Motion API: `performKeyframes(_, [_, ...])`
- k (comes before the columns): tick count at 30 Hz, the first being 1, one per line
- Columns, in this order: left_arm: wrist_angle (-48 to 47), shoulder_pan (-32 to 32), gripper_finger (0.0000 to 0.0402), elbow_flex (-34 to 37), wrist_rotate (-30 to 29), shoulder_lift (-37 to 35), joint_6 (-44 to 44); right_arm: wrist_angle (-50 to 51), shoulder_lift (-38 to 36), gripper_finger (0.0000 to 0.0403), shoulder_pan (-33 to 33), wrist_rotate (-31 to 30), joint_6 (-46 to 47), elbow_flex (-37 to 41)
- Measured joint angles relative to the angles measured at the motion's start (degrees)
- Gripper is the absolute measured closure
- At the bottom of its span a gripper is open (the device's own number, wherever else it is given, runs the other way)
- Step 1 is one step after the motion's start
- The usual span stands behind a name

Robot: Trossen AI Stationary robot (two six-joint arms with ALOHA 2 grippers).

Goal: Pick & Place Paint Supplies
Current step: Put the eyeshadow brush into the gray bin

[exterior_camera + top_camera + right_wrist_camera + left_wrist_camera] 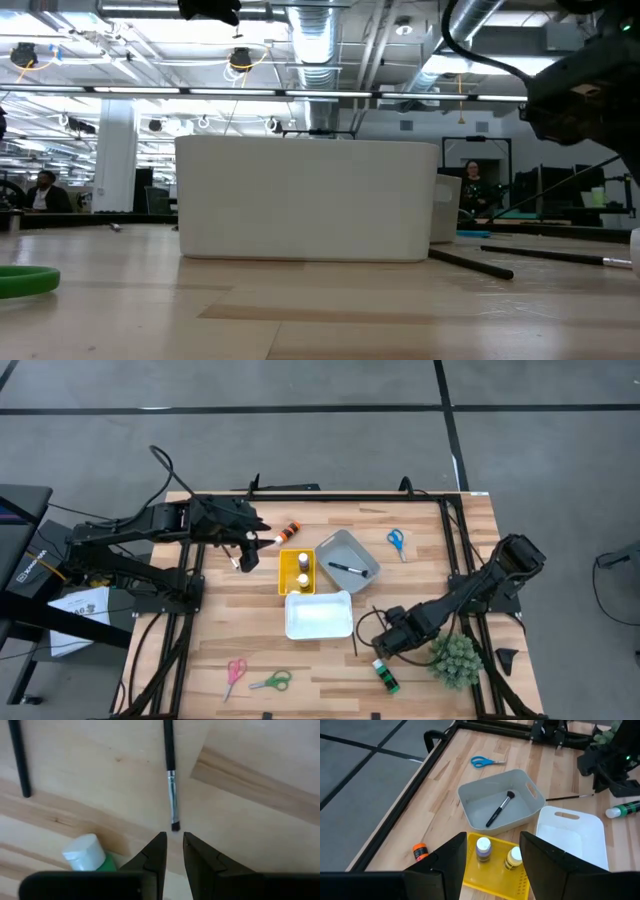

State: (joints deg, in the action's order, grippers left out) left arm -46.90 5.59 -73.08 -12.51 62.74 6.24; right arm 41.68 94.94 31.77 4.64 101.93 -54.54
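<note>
Two arms are at work over the worktop (420, 540), and we take the white tray (318, 614) at its middle as our landmark.

Nearest the front edge, and to the right of the white tray, the right tool (385, 643) hangs low over the wood. Its fingers (155, 852) are drawn nearly together with only a thin gap, and they pinch nothing. A thin dark paintbrush (171, 775) lies flat just beyond the fingertips, in line with that gap; we judge it the item being addressed. The green paint bottle (386, 675) lies on its side just beside the tool, toward the front edge. The right arm reaches in from the right side, folded low. The fuzzy green plant (456, 658) sits beside it and is no part of the task.

Also in front of the white tray, to its left, lie pink scissors (234, 674) and green scissors (272, 681), still unsorted.

Behind the white tray, the yellow tray (492, 870) holds two bottles upright, which suggests bottles are sorted there. The grey bin (500, 800) beyond holds one brush.

The left tool (492, 857) hovers high behind and to the left of the yellow tray, fingers spread and empty. An orange bottle (420, 851) lies just beside that tray, and blue scissors (487, 761) lie far back.
</note>
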Motion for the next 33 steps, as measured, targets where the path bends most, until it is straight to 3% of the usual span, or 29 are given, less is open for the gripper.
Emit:
performKeyframes(5, [2.19, 0.0, 0.0224, 0.0, 0.01, 0.0, 0.02, -5.13, 0.0, 0.0344, 0.0, 0.26, 0.05, 2.61])
performKeyframes(26, [4.79, 0.01, 0.0224, 0.0, 0.07, 0.0, 0.05, -10.87, -0.11, 0.0345, -0.24, 1.44, 1.16, 6.93])
performKeyframes(33, [4.79, 0.0, 0.0225, 0.0, 0.28, 0.0, 0.05, -10.24, -0.11, 0.0387, -0.64, 1.46, 1.01, 6.99])
